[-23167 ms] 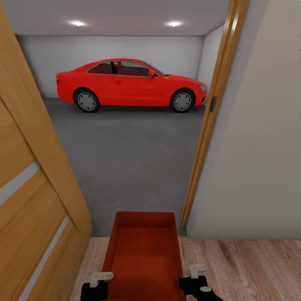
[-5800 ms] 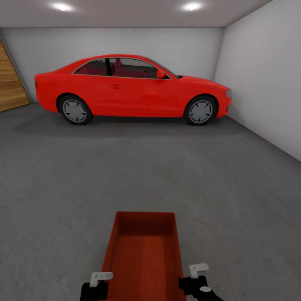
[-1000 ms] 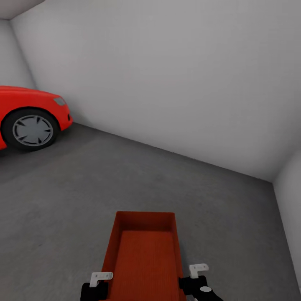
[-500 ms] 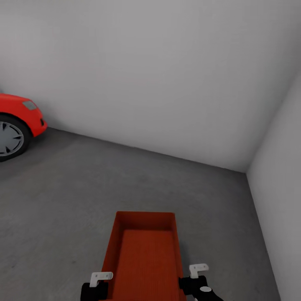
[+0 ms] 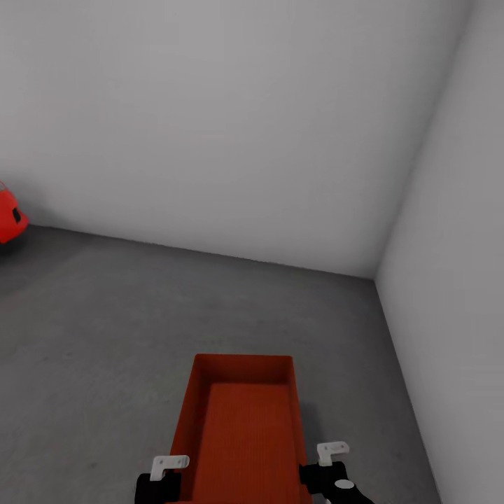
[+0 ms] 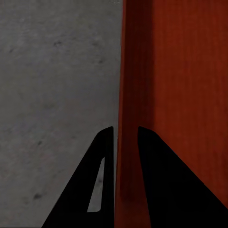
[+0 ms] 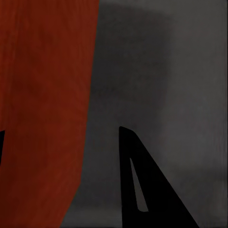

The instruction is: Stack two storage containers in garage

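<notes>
I see orange-red storage container (image 5: 241,427) at 6 o'clock in head view, carried lengthwise above grey concrete floor (image 5: 140,315). Left gripper (image 6: 126,142) pinches container's left wall, fingers either side of rim. Right gripper (image 5: 329,462) at right wall; one finger (image 7: 137,180) outside wall, grip itself I cannot tell. Garage corner at 2 o'clock, pale walls (image 5: 210,126). Red car (image 5: 8,218) sliver at 9 o'clock.

The tub (image 5: 241,427) I carry looks like matt, finely ribbed plastic. Below me the floor (image 5: 105,329) is rough, speckled concrete.
</notes>
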Controlling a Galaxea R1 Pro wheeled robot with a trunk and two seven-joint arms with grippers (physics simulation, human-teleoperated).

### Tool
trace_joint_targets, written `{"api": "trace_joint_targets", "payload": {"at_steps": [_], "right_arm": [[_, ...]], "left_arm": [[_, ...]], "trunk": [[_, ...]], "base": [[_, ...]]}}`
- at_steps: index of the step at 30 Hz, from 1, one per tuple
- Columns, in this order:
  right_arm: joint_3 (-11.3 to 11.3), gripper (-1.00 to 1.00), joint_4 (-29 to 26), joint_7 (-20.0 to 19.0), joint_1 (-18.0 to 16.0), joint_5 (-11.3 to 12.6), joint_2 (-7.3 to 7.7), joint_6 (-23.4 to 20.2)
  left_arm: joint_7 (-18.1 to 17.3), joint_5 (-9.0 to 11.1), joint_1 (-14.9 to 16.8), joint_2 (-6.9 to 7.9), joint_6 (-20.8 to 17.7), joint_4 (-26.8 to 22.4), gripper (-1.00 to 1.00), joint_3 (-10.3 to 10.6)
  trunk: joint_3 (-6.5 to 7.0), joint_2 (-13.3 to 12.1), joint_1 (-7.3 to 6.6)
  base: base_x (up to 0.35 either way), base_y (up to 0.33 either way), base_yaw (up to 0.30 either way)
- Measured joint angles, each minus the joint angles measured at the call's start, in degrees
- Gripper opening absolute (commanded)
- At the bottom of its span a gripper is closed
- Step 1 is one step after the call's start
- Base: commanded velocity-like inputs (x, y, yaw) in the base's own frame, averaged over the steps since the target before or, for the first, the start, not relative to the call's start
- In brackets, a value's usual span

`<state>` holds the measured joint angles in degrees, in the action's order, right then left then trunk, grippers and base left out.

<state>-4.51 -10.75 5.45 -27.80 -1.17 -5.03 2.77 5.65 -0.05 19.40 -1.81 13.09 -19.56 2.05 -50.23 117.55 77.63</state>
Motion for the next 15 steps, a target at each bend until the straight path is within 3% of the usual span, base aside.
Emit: {"api": "trace_joint_targets", "payload": {"at_steps": [5, 15], "right_arm": [[0.0, -1.0, 0.01, -0.02, -0.01, 0.0, -0.01, 0.01], [0.03, -1.0, 0.02, 0.0, -0.02, -0.01, -0.01, 0.01]], "left_arm": [[0.02, -0.01, -0.01, 0.01, -0.01, -0.03, -1.0, 0.01], [0.05, 0.05, -0.02, -0.02, -0.01, -0.03, -1.0, 0.0]], "trunk": [[0.06, 0.0, -0.02], [0.08, 0.0, -0.03]], "base": [[0.164, 0.094, -0.134], [0.29, 0.191, -0.014]]}}
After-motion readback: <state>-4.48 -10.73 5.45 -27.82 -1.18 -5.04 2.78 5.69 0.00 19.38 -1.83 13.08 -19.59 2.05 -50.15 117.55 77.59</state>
